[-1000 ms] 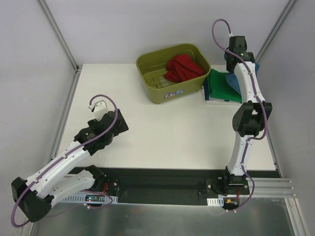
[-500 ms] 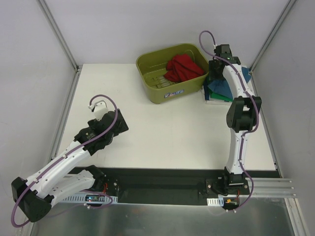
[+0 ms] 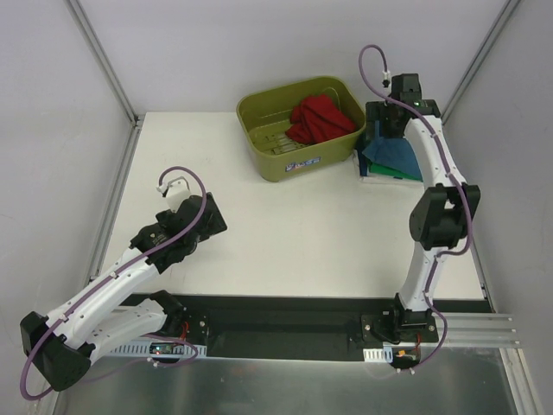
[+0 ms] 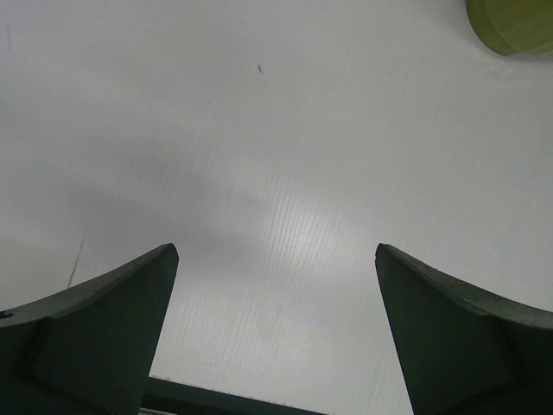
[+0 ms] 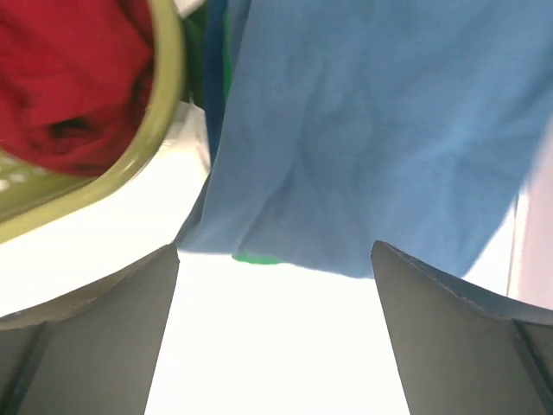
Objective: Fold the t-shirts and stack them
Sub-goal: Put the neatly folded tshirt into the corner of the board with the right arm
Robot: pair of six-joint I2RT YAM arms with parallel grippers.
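- Right pincer [image 3: 386, 123]: fingers spread wide, nothing between them. It hovers over the tee stack at the table's [image 3: 285, 225] 1 o'clock corner. Can't tell if it touches the cloth.
- Blue tee [image 3: 393, 156]: top of the stack, just beside the tub [image 3: 294, 164] on its 3 o'clock side, surface wrinkled.
- Green tee [image 5: 257, 258]: under the blue one. The right wrist view shows only a sliver at the near edge.
- Red tee [image 3: 324, 117]: bunched and unfolded, inside the tub at 12 o'clock.
- Left pincer [image 3: 203, 216]: spread wide and empty, over bare table at 9 o'clock, well apart from all tees.
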